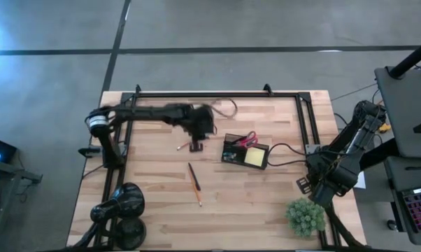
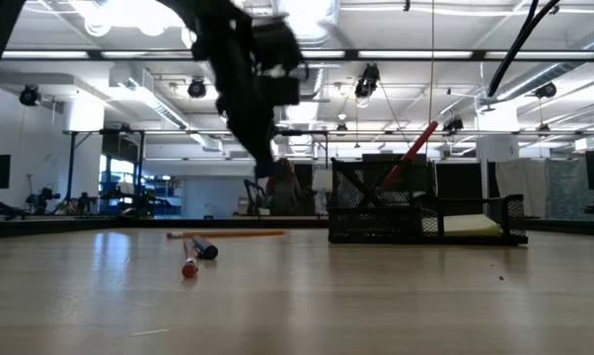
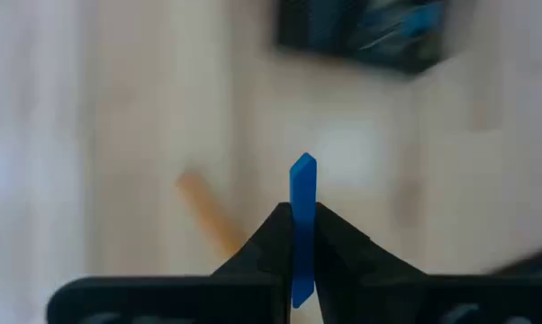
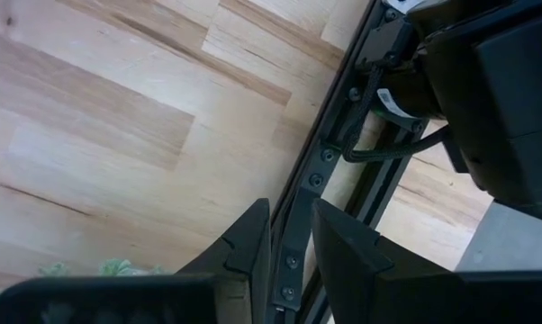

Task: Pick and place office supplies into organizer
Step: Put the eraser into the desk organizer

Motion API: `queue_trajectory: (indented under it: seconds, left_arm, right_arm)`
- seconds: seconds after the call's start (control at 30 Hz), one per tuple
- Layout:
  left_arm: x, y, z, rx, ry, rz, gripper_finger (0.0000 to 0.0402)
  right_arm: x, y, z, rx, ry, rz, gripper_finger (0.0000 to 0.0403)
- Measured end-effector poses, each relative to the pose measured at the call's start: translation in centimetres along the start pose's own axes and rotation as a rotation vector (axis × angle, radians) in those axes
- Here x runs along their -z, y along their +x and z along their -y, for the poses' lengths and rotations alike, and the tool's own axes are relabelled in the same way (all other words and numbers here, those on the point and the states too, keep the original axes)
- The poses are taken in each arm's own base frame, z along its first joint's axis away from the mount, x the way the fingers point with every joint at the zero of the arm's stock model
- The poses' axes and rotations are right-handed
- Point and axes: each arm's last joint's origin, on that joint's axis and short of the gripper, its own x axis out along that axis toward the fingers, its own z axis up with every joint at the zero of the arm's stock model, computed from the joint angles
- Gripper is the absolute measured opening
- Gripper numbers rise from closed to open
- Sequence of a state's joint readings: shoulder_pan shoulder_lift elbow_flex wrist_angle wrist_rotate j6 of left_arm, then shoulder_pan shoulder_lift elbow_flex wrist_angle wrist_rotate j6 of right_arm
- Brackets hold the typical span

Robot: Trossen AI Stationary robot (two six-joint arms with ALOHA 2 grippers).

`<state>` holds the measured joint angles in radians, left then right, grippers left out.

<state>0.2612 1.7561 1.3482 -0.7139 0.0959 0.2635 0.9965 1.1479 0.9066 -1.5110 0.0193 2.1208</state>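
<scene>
Wood tabletop point(image 1: 252, 203), light butcher-block, dark frame rails around the edges.

Nearest the front edge: black round lamp-like thing point(image 1: 119, 204) at the left corner, green spiky plant ball point(image 1: 305, 215) at the right corner.

Right gripper point(image 4: 289, 236) is parked at the right edge by the plant ball, over the frame rail. Fingers slightly apart, nothing between them.

Mid-table: dark pen and orange pencil point(image 1: 194, 183) lying side by side, flat on the wood, well apart from the box. In the low view a red-tipped piece point(image 2: 189, 266) and a dark stub point(image 2: 204, 249) lie up front.

Left gripper point(image 1: 196, 145) hangs above the table just left of the organizer point(image 1: 245, 152). Jaws clamped on a tiny blue piece point(image 3: 302, 225), thin flat sliver held on edge, tip sticking out past the fingertips. Small orange bit point(image 1: 182, 146) on the wood just beside it.

Organizer is right of centre, dark mesh box, two compartments. Red-handled scissors point(image 1: 246, 139) stand tilted in the left compartment, handles poking above the rim. Yellowish note pad point(image 1: 255, 157) lies flat in the right one.

Far side: bare concrete floor beyond the table.
</scene>
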Motion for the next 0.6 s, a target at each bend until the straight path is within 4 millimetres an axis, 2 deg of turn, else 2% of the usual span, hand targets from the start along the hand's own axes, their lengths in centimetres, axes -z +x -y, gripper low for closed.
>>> queue_trajectory:
  seconds: [0.17, 0.27, 0.4, 0.6]
  left_arm:
    - [-2.7, -0.2, 6.6, 0.066, 0.135, 0.052, 0.0007]
    - [-3.7, 0.0, 9.1, 0.079, 0.098, 0.044, 0.0007]
    - [-5.4, 0.2, 10.6, 0.057, 0.037, 0.102, 0.0007]
    - [-9.4, 2.8, 10.3, 0.001, -0.014, 0.171, 0.0006]
  right_arm:
    - [0.0, 0.0, -0.1, -0.007, -0.003, -0.004, 0.0077]
    - [0.1, 0.0, -0.1, -0.009, -0.047, -0.006, 0.0077]
    - [0.0, 0.0, 0.0, -0.002, -0.138, 0.0, 0.0077]
    - [0.0, 0.0, 0.0, 0.001, -0.219, 0.0, 0.0077]
